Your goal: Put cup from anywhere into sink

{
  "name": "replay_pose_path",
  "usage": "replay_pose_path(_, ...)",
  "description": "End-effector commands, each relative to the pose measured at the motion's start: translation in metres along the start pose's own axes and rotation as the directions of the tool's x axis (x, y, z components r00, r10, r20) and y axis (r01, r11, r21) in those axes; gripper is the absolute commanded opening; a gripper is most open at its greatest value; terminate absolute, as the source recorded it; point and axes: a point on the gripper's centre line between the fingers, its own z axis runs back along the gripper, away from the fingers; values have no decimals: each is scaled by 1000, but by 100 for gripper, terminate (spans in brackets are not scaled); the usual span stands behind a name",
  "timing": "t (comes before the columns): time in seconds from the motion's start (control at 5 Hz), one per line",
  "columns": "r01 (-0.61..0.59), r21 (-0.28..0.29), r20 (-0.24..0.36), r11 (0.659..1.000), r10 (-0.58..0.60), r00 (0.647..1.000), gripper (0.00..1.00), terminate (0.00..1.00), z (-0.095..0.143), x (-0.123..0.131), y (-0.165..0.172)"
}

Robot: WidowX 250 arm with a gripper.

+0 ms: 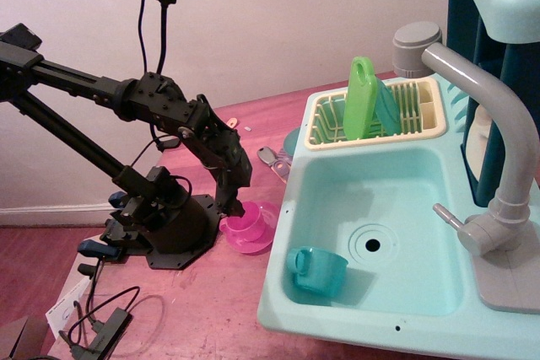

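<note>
The cup (pixel 245 225), a small magenta plastic piece, sits upright on a flat pink saucer (pixel 253 240) on the table (pixel 202 309), just left of the sink (pixel 371 233) and close to the arm's black base (pixel 173 229). The gripper (pixel 234 205) points down right at the cup's left rim, and its jaws appear to be at or over that rim, but whether they are closed on it or only open around it I cannot tell from this angle. The cup looks light, stiff and smooth, so it will likely lift with little force yet could slip or tip; the thin rim wall seems the best place to pinch, one jaw inside and one outside. The saucer beneath may slide or come up with it. Inside the sink, a teal cup (pixel 318 271) lies near the front left corner, leaving the drain (pixel 370 244) area free for a drop.
</note>
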Motion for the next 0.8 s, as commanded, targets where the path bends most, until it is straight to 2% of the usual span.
replay_pose_path(0.0,0,0,0,1000,0,1000,100,0,0,0,0)
replay_pose_path(0.6,-20,-38,15,999,21,1000,100,0,-25,-5,0)
